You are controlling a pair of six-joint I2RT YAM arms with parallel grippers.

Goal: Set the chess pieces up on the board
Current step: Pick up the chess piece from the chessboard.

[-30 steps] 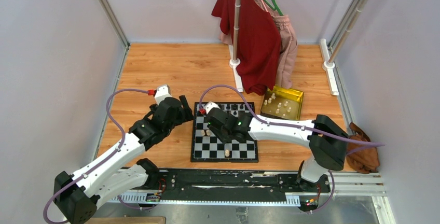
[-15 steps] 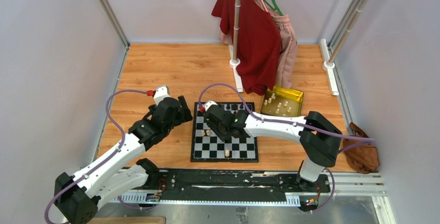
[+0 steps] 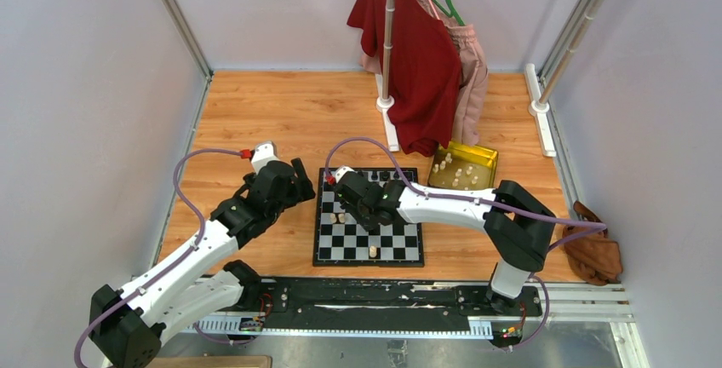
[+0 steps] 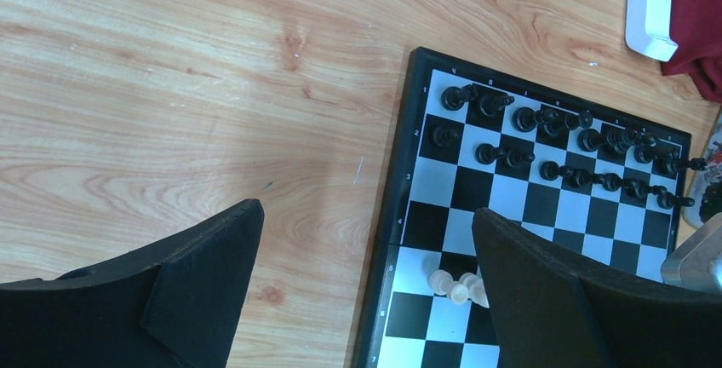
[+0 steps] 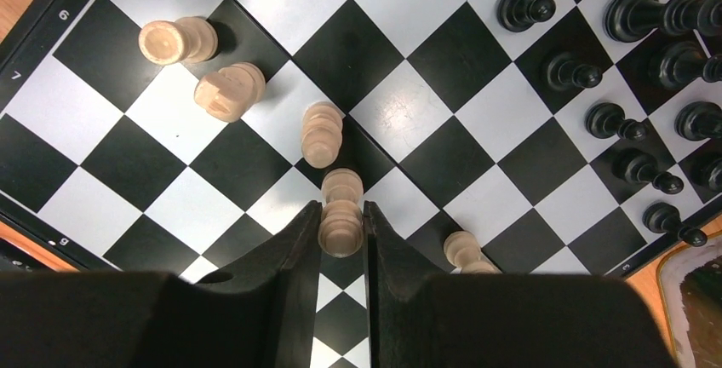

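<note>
The checkered board (image 3: 369,249) lies on the wooden table. Black chessmen (image 4: 545,142) fill its far rows. Several cream chessmen (image 5: 230,89) stand on the board's left side, one (image 3: 373,251) near the front edge. My right gripper (image 5: 340,219) is over the board's left part (image 3: 362,211), shut on a cream chess piece (image 5: 341,227) held between its fingertips. My left gripper (image 4: 366,249) is open and empty, hovering over the table just left of the board (image 3: 300,182). More cream pieces (image 3: 461,174) lie in the gold tin (image 3: 487,160).
A clothes stand (image 3: 387,44) with a red shirt (image 3: 421,61) and pink garment stands behind the board. A brown glove-like object (image 3: 596,253) lies at the right edge. Metal frame posts line both sides.
My right gripper has shifted a little to the left and farther over the board with the cream piece. The left arm has barely moved.
</note>
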